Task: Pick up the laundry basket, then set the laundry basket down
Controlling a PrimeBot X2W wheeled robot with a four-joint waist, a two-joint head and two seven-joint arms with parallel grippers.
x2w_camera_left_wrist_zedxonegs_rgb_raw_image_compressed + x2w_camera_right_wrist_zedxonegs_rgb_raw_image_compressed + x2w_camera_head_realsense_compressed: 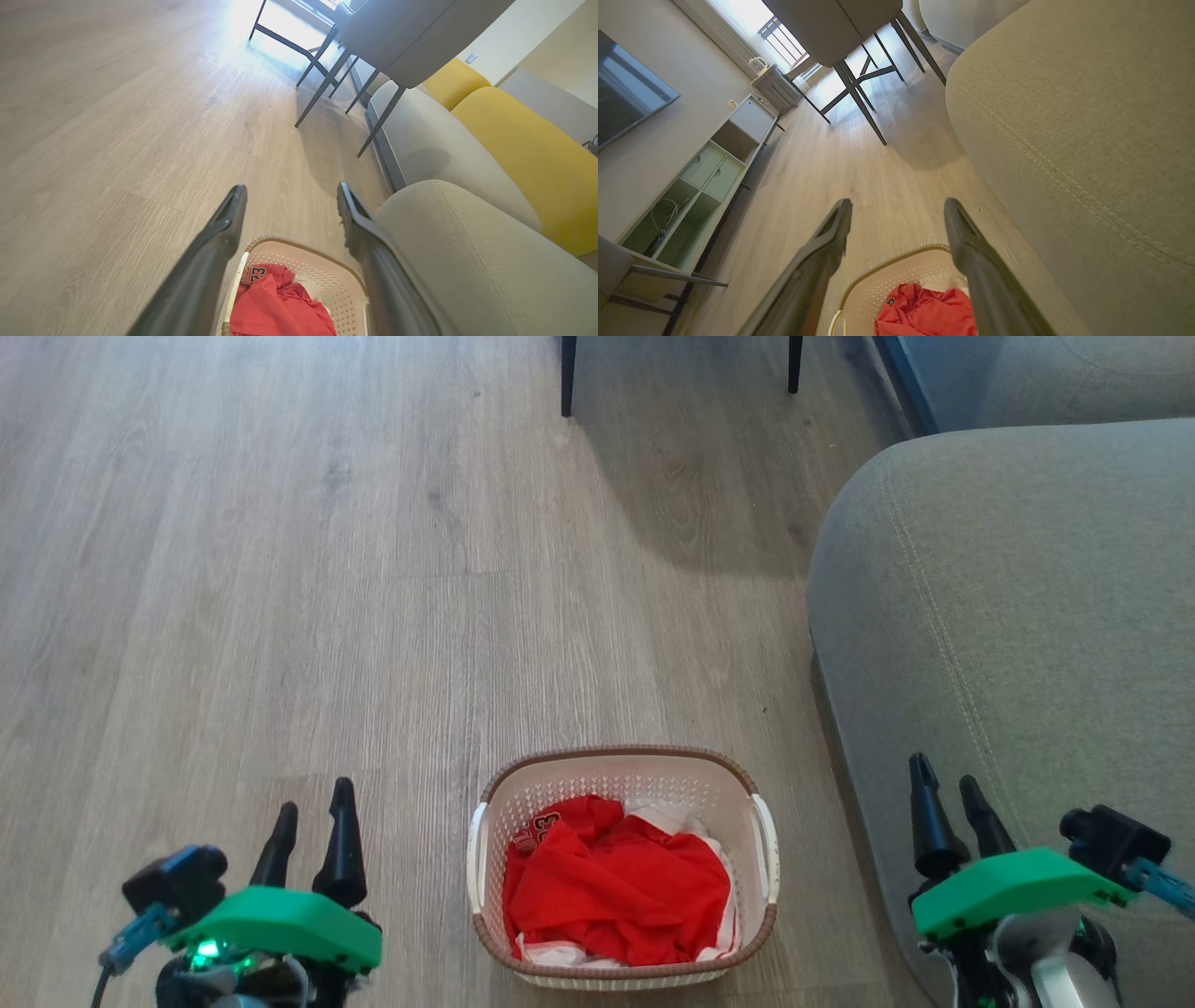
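Red cloth (616, 891) heaped in the laundry basket (616, 782) hides its bottom, and a white piece beneath it peeks out at the edges, so I cannot tell what it is. From my head, the print on the red cloth is too small to read. In both wrist views the basket is cut off by the bottom edge and partly covered by my own fingers.

My left gripper (315, 796) stands with its fingers spread wide, holding nothing and touching nothing. My right gripper (945, 772) is likewise spread and empty. The basket sits upright on the wood floor (280, 569) between them, apart from both and near the grey sofa (1027, 616).

The left wrist view makes out black digits, 23, on the red cloth, and yellow cushions (528, 154) along the sofa's back. The right wrist view takes in a low open cabinet (705, 172) against the wall, a dark screen (626, 93) above it and a pale kettle (757, 65) by the window. The head view gives the basket's whole brown rim and both white handles.
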